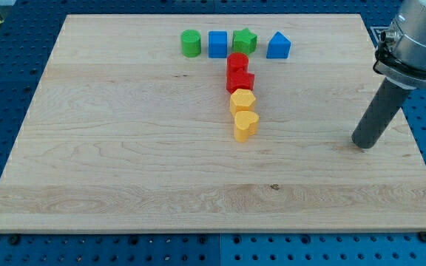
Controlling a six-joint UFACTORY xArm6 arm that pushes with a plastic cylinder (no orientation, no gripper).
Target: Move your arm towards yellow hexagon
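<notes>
The yellow hexagon (242,100) sits near the middle of the wooden board (124,148), in a column of blocks. A yellow heart (245,125) touches it just below. A red star-like block (240,80) and a red cylinder (237,62) lie just above it. My tip (362,144) rests on the board at the view's right, far to the right of the yellow hexagon and slightly lower than it, touching no block.
A row of blocks lies near the view's top: a green cylinder (191,43), a blue cube (217,44), a green star (245,41) and a blue triangular block (278,46). The board's right edge is close to my tip.
</notes>
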